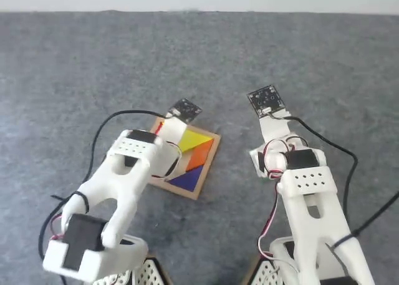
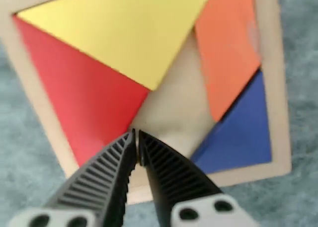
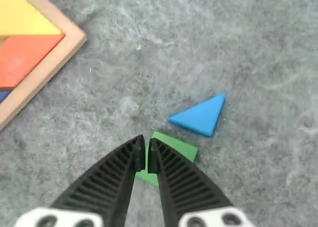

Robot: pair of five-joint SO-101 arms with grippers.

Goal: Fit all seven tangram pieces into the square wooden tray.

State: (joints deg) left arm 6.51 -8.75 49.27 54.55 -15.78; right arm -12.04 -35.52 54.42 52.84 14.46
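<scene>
right gripper pinched together, empty | green piece lay at its tips, light-blue triangle just beyond | left gripper clamped empty over tray gap | right arm nearer both loose pieces

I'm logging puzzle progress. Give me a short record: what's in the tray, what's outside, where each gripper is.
tray: wooden, bare gap at its middle
in tray: yellow piece, red piece, orange piece, dark blue piece
outside: light blue triangle and green piece, on the grey cloth
left gripper: shut, above the gap near the red piece
right gripper: shut, over the green piece
</scene>
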